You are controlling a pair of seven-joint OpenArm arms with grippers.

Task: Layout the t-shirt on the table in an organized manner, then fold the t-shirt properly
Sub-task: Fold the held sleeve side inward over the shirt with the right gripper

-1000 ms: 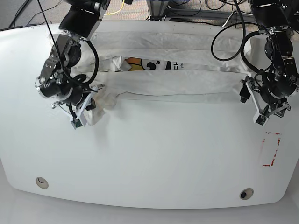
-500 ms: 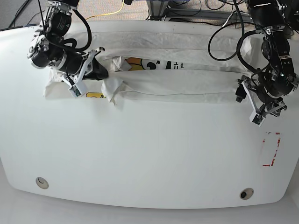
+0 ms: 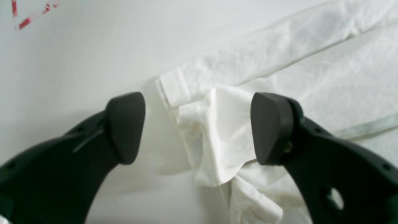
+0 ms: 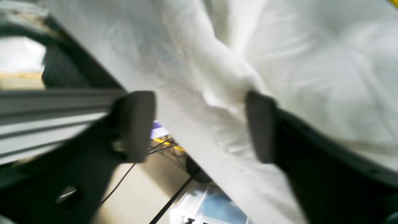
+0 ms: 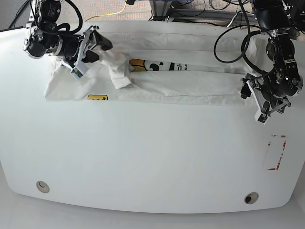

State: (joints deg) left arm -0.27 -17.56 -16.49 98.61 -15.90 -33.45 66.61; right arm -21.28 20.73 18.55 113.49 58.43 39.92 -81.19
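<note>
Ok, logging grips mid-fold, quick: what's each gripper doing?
Left gripper: open, empty, over the t-shirt edge.
Right gripper: open, holding nothing.

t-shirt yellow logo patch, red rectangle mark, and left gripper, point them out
yellow logo patch (image 5: 97, 98): base view, patch centre.
red rectangle mark (image 5: 277, 152): base view, its right side.
left gripper (image 3: 198, 128): left wrist view, midway between fingertips.

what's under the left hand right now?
Under the open left hand: a bunched corner of the t-shirt and bare table, cloth lying between the fingers, ungripped. Whatever lies beneath those folds is covered.
</note>
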